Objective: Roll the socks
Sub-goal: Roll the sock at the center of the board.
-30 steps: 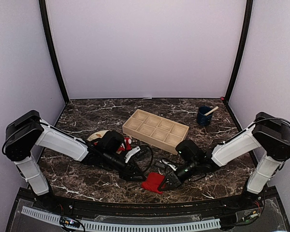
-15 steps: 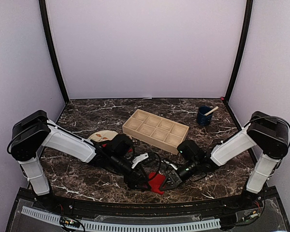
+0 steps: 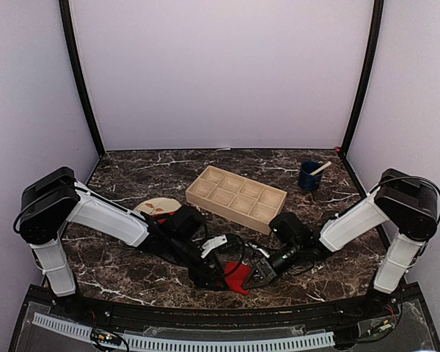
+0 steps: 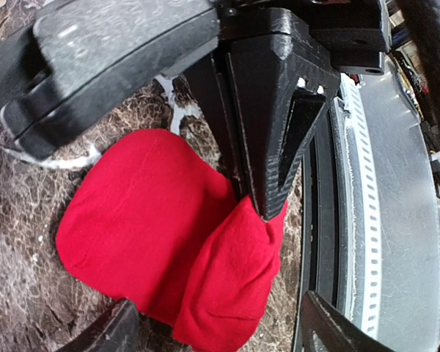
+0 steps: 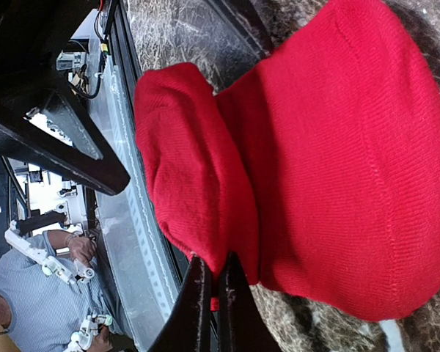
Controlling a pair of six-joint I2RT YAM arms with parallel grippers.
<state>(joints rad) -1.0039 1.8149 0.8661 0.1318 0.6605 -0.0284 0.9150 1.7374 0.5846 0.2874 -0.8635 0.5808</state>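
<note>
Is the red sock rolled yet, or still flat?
Partly folded: one end of the sock is doubled over, pinched in the right claw; the rest lies flat.

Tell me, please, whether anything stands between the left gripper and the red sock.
Nothing visible does. The red sock lies directly ahead of the open left gripper; the right gripper pinches its folded edge from beyond.

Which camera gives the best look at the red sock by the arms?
The right wrist view: the red sock fills the frame, its folded-over edge pinched by the right end effector. The left wrist view shows it well too, partly behind that end effector. The top view gives only a small red patch between the arms.
</note>
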